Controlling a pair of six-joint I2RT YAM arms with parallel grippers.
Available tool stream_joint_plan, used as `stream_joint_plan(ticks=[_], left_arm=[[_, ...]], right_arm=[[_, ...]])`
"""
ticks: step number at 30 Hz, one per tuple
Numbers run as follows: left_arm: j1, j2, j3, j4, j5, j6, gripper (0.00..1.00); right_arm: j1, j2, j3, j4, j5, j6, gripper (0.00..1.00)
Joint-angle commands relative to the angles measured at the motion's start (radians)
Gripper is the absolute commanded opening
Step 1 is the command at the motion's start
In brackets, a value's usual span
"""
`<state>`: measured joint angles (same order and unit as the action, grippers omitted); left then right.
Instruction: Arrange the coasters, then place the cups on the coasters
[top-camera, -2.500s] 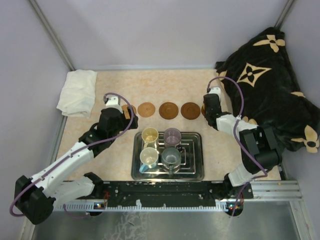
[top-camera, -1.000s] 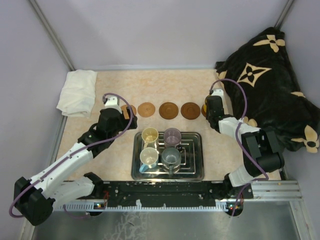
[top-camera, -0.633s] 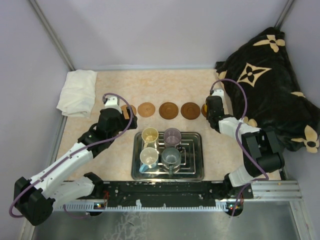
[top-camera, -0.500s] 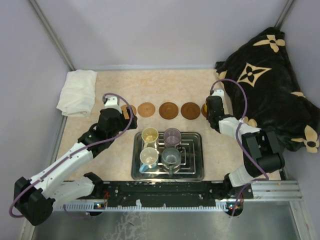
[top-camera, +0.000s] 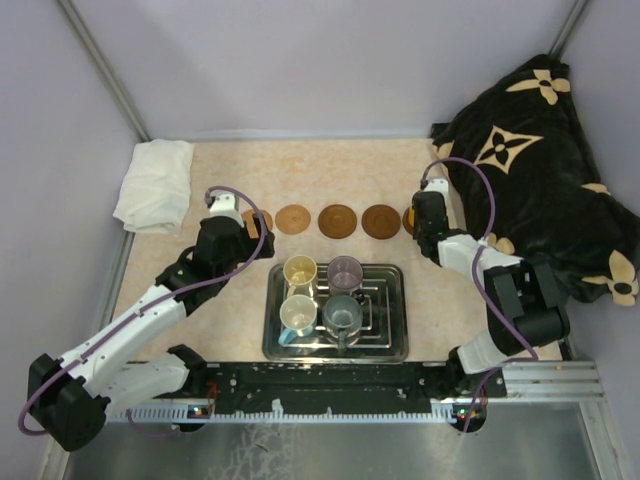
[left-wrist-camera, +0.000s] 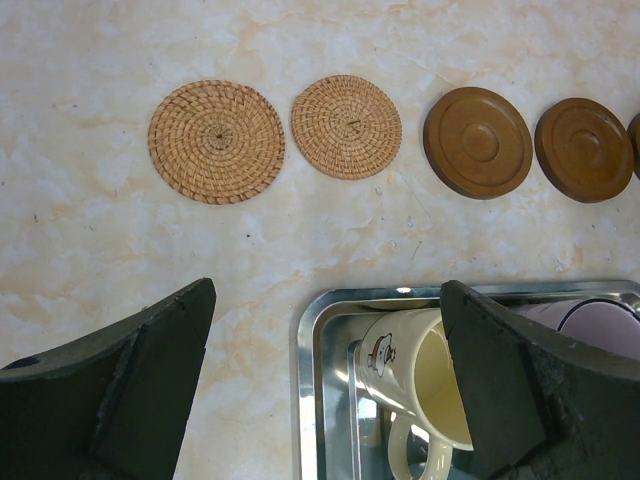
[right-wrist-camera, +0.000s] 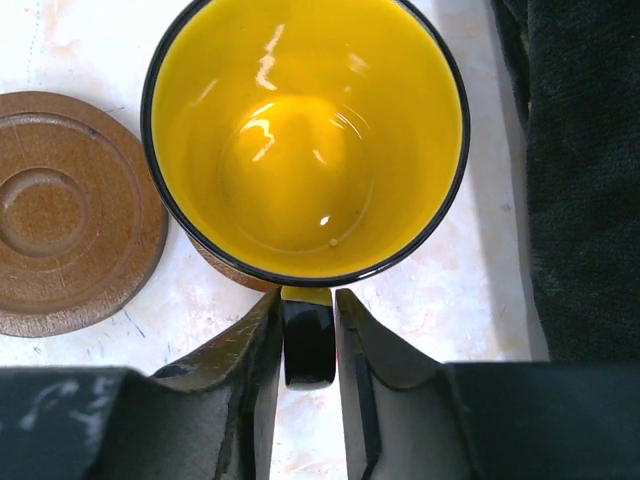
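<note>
Rectangular metal tray (top-camera: 388, 312) holds four small mugs (top-camera: 300, 270). Left gripper (left-wrist-camera: 327, 300) hangs over its far-left corner, jaws wide, empty. Right gripper (right-wrist-camera: 307, 300) is nearly closed, flanking the handle of the glossy orange-yellow mug (right-wrist-camera: 305, 150) (actual grip unclear). That mug sits on a dark round wooden coaster (right-wrist-camera: 228, 268).

The left arm (top-camera: 130, 330) and right arm (top-camera: 455, 250) are made of white links joined by black joints. A purple cable (top-camera: 236, 189) is looped along each. The left gripper (left-wrist-camera: 327, 300) and right gripper (right-wrist-camera: 307, 305) are fitted with black, wedge-shaped fingers (left-wrist-camera: 110, 400).
</note>
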<state>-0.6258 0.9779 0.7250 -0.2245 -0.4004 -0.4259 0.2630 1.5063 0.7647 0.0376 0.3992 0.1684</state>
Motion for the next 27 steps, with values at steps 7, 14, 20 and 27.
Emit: stream_joint_plan(ticks=[7, 14, 20, 27], left_arm=[[0.000, 0.004, 0.001, 0.014, -0.001, -0.002, 1.00], [0.000, 0.005, 0.002, 0.011, 0.002, -0.001, 1.00], [0.000, 0.003, 0.005, 0.007, -0.001, 0.001, 1.00], [0.000, 0.006, 0.004, 0.017, -0.002, -0.001, 1.00]], right_arm=[[-0.010, -0.046, 0.038, 0.046, 0.042, 0.003, 0.47], [-0.010, -0.067, 0.042, 0.040, 0.050, 0.006, 0.72], [-0.010, -0.127, 0.050, 0.013, 0.055, 0.017, 0.78], [0.021, -0.310, 0.031, -0.105, 0.081, 0.074, 0.78]])
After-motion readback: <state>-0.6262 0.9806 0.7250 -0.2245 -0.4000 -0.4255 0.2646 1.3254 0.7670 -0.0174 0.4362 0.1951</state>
